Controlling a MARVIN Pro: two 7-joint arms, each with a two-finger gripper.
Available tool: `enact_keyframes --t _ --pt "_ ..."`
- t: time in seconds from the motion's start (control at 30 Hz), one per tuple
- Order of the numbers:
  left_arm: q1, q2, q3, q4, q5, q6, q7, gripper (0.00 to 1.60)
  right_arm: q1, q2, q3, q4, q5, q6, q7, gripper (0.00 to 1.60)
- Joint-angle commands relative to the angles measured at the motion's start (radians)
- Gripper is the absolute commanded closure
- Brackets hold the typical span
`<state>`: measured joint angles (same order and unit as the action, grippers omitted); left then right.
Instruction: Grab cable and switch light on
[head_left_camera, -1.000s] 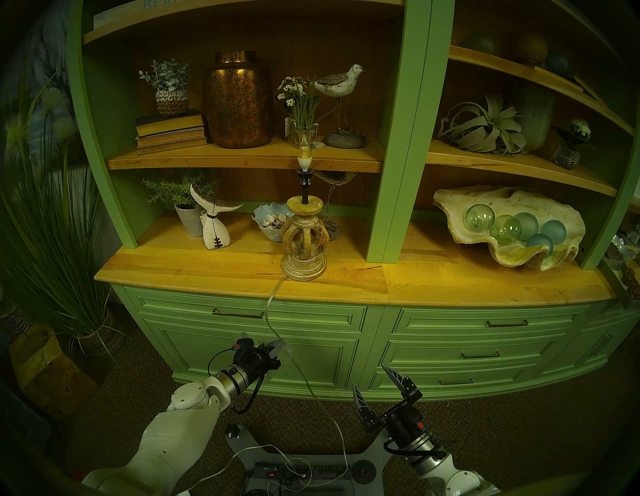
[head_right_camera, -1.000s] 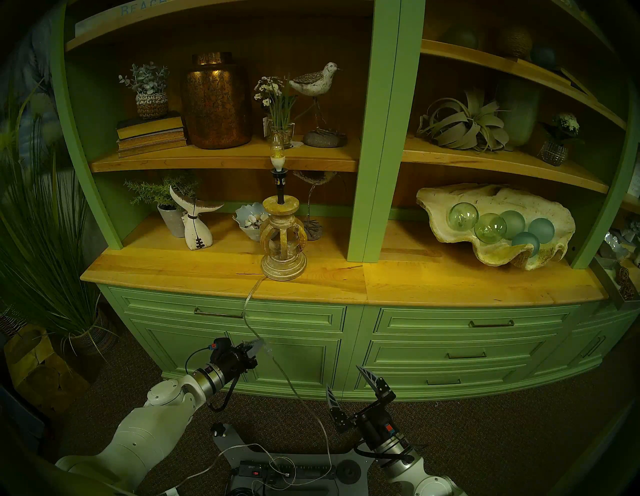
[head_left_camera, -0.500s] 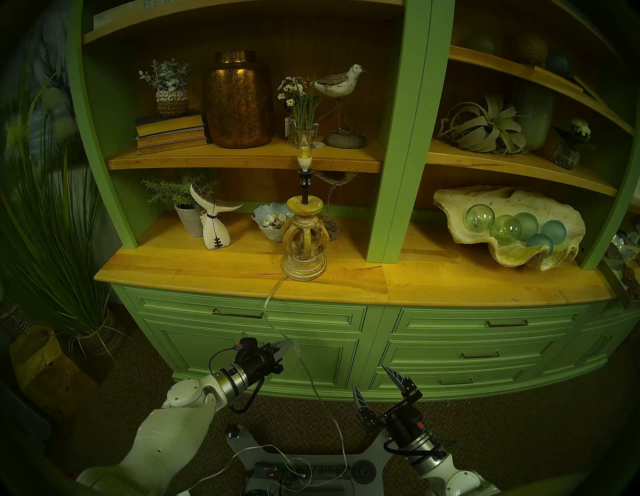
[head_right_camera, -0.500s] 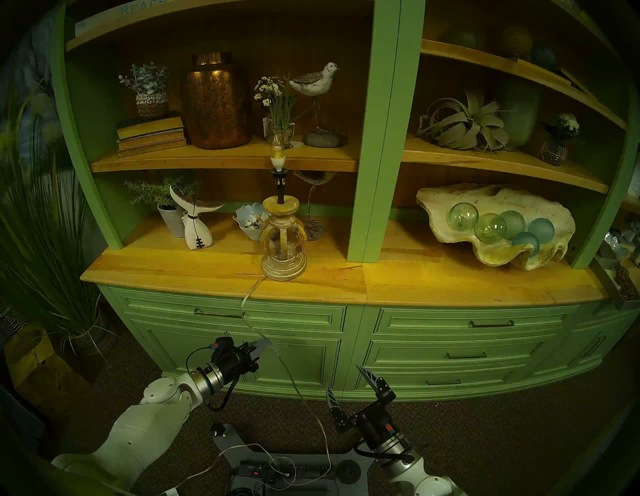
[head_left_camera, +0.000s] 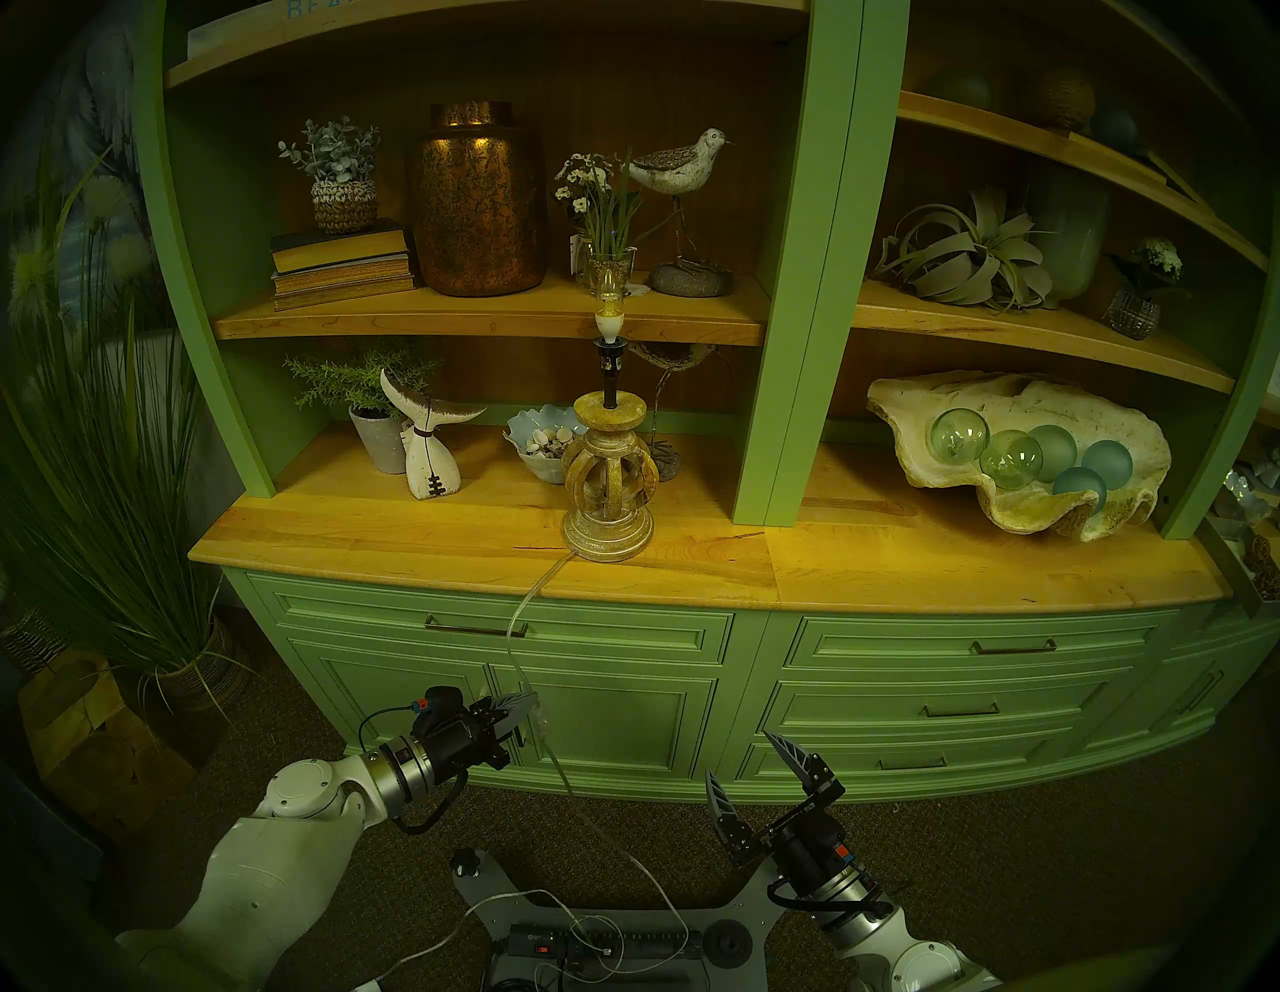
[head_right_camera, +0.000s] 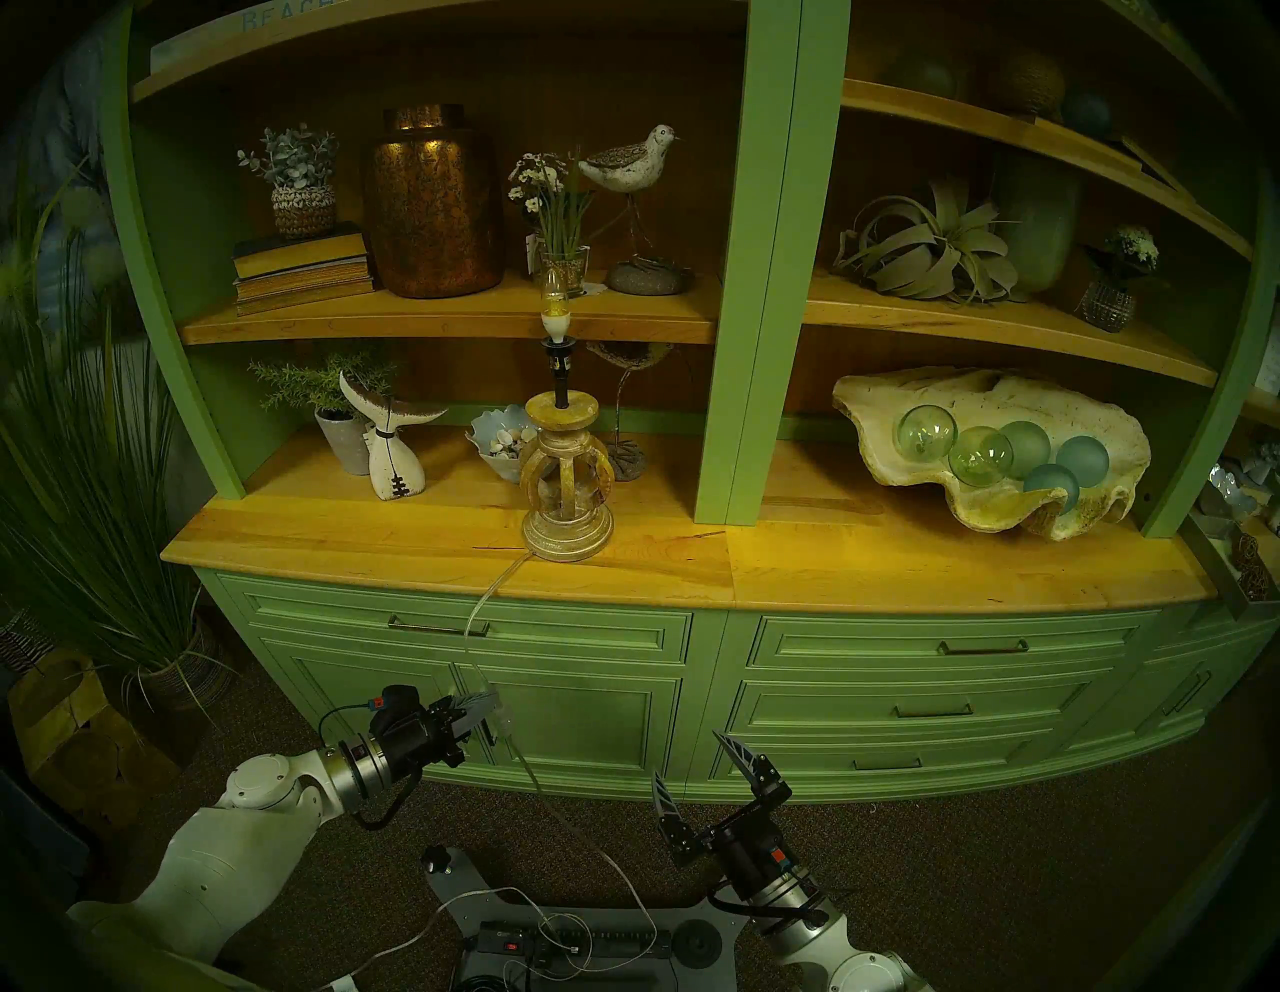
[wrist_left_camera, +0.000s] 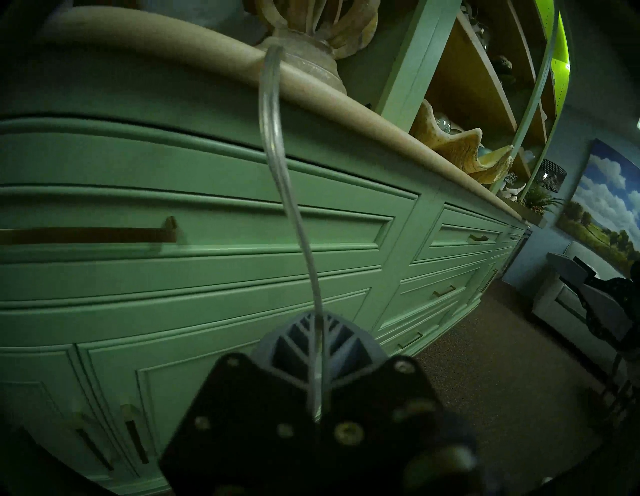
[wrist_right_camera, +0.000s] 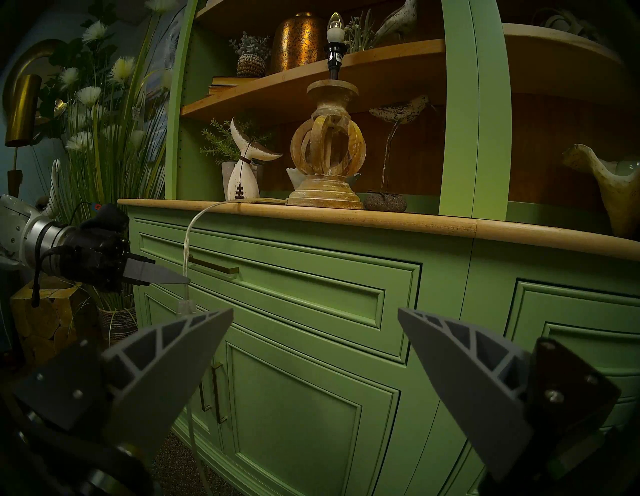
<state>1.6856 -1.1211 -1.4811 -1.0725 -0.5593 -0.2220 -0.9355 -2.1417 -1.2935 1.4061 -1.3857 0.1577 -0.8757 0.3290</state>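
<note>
table (head_left_camera: 415, 547): wooden top, mid-frame
on it: light (head_left_camera: 608, 478) centre; whale-tail figure (head_left_camera: 426, 443) left; giant shell (head_left_camera: 1018, 450) right

Lamp (head_left_camera: 608, 485) on counter (head_left_camera: 900, 575) (cable (head_left_camera: 516, 623) overhanging)

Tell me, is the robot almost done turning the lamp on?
About halfway. Done: the left gripper is shut on the cable, just above its little clear switch. In hand: it holds the cable out from the green cabinet. Left: the switch looks unpressed; the right gripper waits open nearby, and the bulb looks unlit.
</note>
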Motion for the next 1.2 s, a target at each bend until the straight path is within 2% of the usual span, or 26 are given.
enact_keyframes --t 0.0,0.27,0.4,0.47,0.57,0.7,0.77,0.8,0.93,1.0,1.07,1.1,1.13,1.17 --pt "-0.020 0.022 -0.050 -0.059 -0.064 -0.038 -0.069 1.60 0.002 0.001 0.000 -0.024 0.001 -0.009 0.002 0.00" --pt "-0.042 0.013 -0.067 -0.057 -0.123 -0.061 -0.176 1.60 0.002 0.000 0.002 -0.024 0.001 -0.009 0.004 0.00" --pt "-0.072 0.021 -0.059 -0.024 -0.153 -0.088 -0.271 1.60 0.002 0.000 0.003 -0.025 0.001 -0.009 0.005 0.00" --pt "-0.078 0.023 -0.054 -0.017 -0.155 -0.094 -0.272 1.60 0.002 0.000 0.003 -0.025 0.001 -0.009 0.006 0.00" --pt "-0.132 0.037 -0.050 0.035 -0.146 -0.116 -0.348 1.60 0.002 -0.002 0.003 -0.023 0.001 -0.009 0.006 0.00" --pt "-0.176 0.047 -0.034 0.059 -0.122 -0.118 -0.384 1.60 0.003 -0.003 0.004 -0.022 0.001 -0.009 0.007 0.00" --pt "-0.160 0.048 -0.040 0.038 -0.119 -0.115 -0.374 1.60 0.003 -0.003 0.004 -0.021 0.001 -0.009 0.008 0.00" --pt "-0.195 0.046 -0.030 0.070 -0.111 -0.121 -0.390 1.60 0.003 -0.003 0.005 -0.021 0.001 -0.009 0.008 0.00" --pt "-0.211 0.045 -0.036 0.076 -0.109 -0.122 -0.387 1.60 0.004 -0.004 0.005 -0.020 0.001 -0.009 0.009 0.00" --pt "-0.248 0.048 -0.030 0.093 -0.101 -0.127 -0.402 1.60 0.004 -0.005 0.006 -0.019 0.001 -0.009 0.010 0.00" --pt "-0.243 0.051 -0.032 0.081 -0.097 -0.125 -0.401 1.60 0.004 -0.005 0.006 -0.019 0.001 -0.009 0.010 0.00" --pt "-0.268 0.052 -0.023 0.105 -0.090 -0.128 -0.413 1.60 0.004 -0.005 0.006 -0.019 0.001 -0.009 0.010 0.00" --pt "-0.254 0.053 -0.029 0.088 -0.089 -0.128 -0.409 1.60 0.004 -0.005 0.006 -0.019 0.000 -0.009 0.010 0.00" --pt "-0.276 0.055 -0.023 0.110 -0.082 -0.135 -0.424 1.60 0.004 -0.006 0.007 -0.019 0.000 -0.009 0.011 0.00"
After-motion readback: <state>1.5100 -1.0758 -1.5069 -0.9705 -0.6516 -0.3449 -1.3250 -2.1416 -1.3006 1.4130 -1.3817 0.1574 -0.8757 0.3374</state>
